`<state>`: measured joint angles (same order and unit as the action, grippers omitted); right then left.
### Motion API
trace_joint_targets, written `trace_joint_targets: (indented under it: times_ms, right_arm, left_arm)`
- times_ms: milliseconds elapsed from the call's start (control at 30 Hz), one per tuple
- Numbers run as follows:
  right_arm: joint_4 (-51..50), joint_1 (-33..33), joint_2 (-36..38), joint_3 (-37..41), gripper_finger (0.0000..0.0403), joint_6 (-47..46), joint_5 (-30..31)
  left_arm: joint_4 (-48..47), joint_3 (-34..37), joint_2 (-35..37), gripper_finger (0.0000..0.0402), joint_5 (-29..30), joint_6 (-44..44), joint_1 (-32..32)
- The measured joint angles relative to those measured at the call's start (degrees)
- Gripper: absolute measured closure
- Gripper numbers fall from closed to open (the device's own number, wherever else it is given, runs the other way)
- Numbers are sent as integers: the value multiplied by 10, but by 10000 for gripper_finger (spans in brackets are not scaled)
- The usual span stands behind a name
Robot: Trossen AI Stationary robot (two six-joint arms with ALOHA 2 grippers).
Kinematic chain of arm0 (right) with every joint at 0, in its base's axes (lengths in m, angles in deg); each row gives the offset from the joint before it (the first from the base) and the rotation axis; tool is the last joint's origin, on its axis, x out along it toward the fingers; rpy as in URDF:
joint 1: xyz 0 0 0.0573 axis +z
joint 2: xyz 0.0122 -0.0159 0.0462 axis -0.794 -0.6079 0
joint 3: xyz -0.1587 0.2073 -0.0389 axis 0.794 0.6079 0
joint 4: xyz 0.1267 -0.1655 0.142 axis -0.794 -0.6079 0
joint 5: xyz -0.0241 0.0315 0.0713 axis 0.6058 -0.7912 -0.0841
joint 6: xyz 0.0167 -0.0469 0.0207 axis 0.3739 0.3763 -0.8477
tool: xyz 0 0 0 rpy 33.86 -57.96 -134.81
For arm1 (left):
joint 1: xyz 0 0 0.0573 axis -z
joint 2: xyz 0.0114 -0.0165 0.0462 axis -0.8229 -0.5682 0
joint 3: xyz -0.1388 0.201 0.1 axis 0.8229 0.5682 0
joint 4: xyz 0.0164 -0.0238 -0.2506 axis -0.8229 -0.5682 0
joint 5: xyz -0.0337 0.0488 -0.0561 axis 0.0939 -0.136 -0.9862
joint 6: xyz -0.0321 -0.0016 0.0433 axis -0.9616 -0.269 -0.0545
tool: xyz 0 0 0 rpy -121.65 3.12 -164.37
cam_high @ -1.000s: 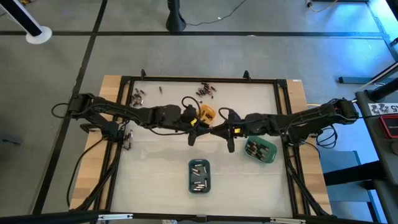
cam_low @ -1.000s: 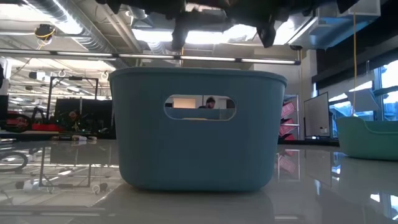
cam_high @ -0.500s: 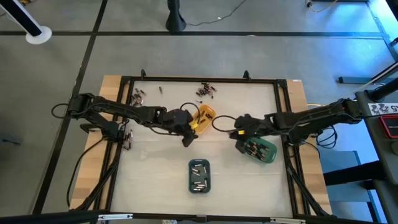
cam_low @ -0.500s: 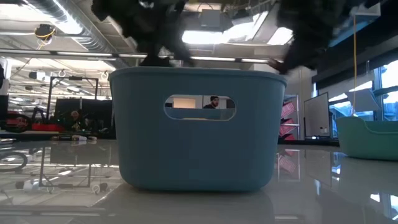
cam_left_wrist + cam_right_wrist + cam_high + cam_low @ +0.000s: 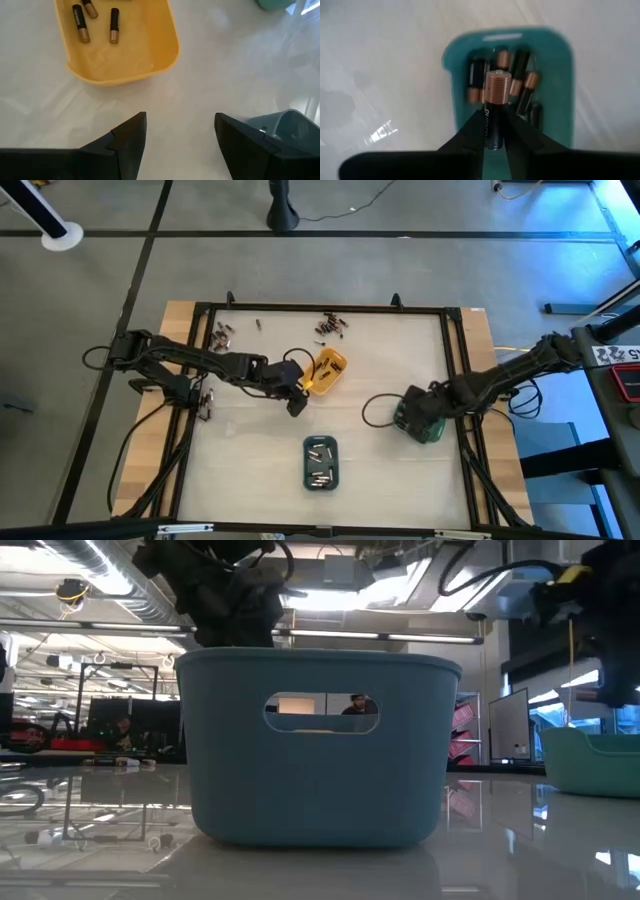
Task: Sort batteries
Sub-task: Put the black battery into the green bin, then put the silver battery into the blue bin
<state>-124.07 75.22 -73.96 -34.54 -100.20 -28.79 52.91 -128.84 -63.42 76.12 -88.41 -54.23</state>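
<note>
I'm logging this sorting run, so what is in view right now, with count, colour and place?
Orange tray: one, table centre; three batteries show inside in the left wrist view.
Blue tray: one, slate-blue, near edge; holds silvery cells.
Green tray: one, right side, under the right arm; several dark and copper cells inside.
Loose batteries: two clusters near the far edge, one at the left edge, plus one single; count unclear.
Table: one, white top, black frame.
Person: one, in the room behind.
Left gripper: jaws open, beside the orange tray.
Right gripper: over the green tray, jaws shut on a held battery.
</note>
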Motion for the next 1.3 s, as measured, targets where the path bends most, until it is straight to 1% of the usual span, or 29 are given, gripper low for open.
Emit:
trace_joint_targets:
  times_ms: [167, 400, 667, 933, 1067, 1300]
  right_arm:
    - [27, 26, -2, 30, 349, -23, 0]
    - [39, 25, -2, 64, 348, -60, 0]
    - [39, 25, -3, 69, 348, -70, 1]
    - [39, 25, -3, 69, 346, -79, 26]
    - [39, 25, -3, 69, 324, -81, 26]
    - [39, 24, -3, 69, 260, -85, 26]
  left_arm:
    - [0, 0, 0, 178, 0, -5, 2]
    - [0, 0, 0, 178, 0, -15, 15]
    - [0, 0, 0, 178, 0, -19, 27]
    - [0, 0, 0, 178, 0, -26, 26]
    - [0, 0, 0, 178, 0, -26, 26]
    - [0, 0, 0, 178, 0, -26, 26]
